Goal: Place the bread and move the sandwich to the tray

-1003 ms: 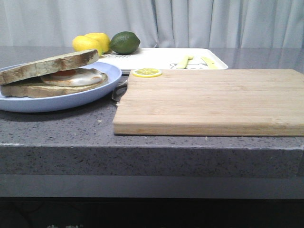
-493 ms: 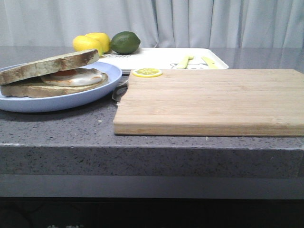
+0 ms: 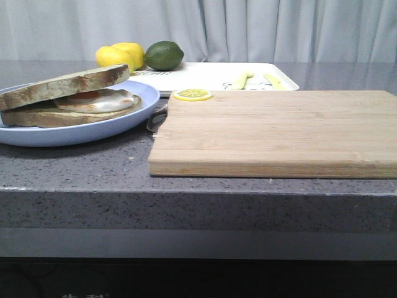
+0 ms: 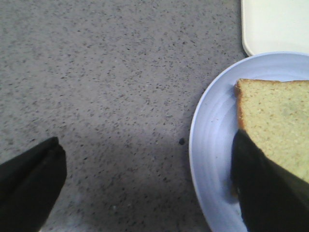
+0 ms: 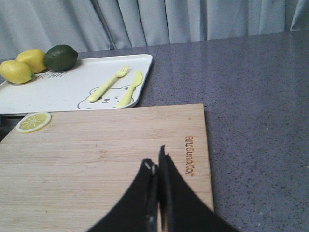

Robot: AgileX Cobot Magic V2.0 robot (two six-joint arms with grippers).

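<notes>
The sandwich [image 3: 74, 99] lies on a round light-blue plate [image 3: 93, 130] at the left. A fried egg [image 3: 102, 99] shows between a lower slice and the plain bread [image 3: 62, 85], which rests tilted on top. In the left wrist view my left gripper [image 4: 145, 147] is open and empty. One of its fingers [image 4: 265, 188] hangs over the plate [image 4: 212, 145] at the edge of the bread [image 4: 275, 121], the other over bare counter. The white tray [image 3: 211, 76] lies at the back. My right gripper [image 5: 157, 162] is shut and empty above the cutting board. Neither gripper shows in the front view.
A wooden cutting board [image 3: 279, 130] fills the right front, with a lemon slice [image 3: 191, 95] on its far left corner. Two lemons [image 3: 118, 56] and a lime [image 3: 164, 55] sit at the tray's back left. A yellow fork [image 5: 108, 83] and knife [image 5: 130, 89] lie on the tray [image 5: 63, 92].
</notes>
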